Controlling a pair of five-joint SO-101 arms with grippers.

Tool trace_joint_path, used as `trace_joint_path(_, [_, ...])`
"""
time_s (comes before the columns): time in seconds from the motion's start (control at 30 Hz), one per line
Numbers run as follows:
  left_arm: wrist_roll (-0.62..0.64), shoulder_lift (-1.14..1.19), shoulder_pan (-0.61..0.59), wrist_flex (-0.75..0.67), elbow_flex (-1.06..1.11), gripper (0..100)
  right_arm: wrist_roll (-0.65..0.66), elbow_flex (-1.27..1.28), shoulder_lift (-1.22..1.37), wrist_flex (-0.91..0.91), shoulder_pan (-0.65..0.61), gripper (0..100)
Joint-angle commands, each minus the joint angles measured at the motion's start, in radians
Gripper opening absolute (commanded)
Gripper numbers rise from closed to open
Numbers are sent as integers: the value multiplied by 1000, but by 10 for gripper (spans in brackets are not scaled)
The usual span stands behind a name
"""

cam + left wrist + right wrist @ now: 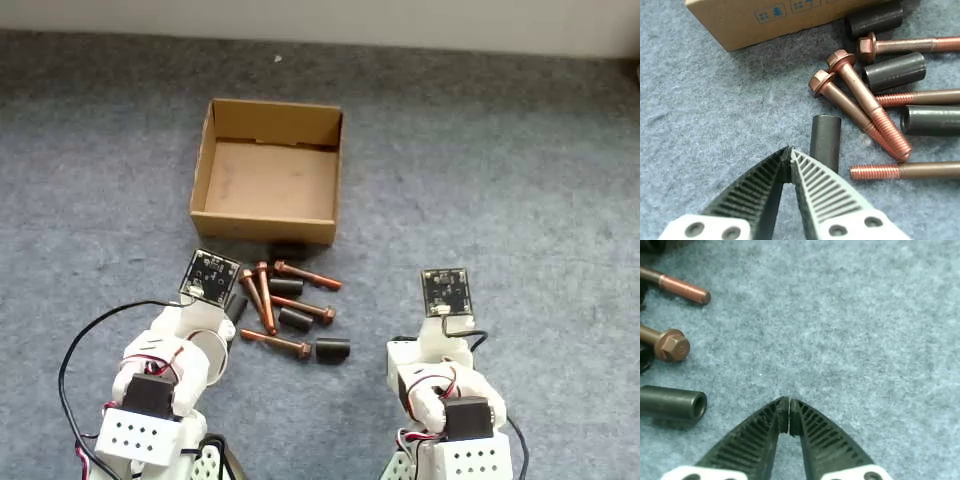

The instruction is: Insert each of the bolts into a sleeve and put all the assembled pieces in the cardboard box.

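Clearly, the left gripper (789, 152) and right gripper (789, 402) were seen closed, with nothing held. The bolts (869, 104) were judged hard, heavy and quick to roll, best grabbed around the middle.

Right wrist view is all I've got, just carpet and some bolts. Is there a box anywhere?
Observer: Yes, an open cardboard box lies beyond the parts, away from both arms.
Operator: How many parts are there?
Observer: Five bolts and five sleeves, all loose, none joined.
Operator: Where's the other arm?
Observer: The left gripper is shut, its tip next to a black sleeve on the carpet.
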Motion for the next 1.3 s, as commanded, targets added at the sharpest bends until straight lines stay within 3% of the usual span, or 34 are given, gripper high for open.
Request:
trace_joint_path(0.0, [-3, -8, 5, 3, 28, 14, 11, 154, -19, 5, 7, 12])
trace_joint_path(0.43, [-2, -4, 148, 5, 28, 17, 9, 154, -19, 7, 7, 12])
trace_joint_path(0.6, [-3, -10, 157, 124, 5, 16, 9, 154, -19, 7, 15, 12])
trace_joint_path(0.73, [-3, -10, 150, 140, -35, 16, 9, 93, -19, -4, 16, 12])
trace_joint_path(0.93, [-5, -10, 148, 201, -143, 17, 11, -38, -19, -19, 156, 13])
trace_joint_path(1.1, [-5, -10, 148, 207, -185, 17, 14, -22, -19, -219, 277, 13])
trace_joint_path(1.27, [-5, -10, -4, 201, -196, 17, 307, -21, -19, -286, 302, 14])
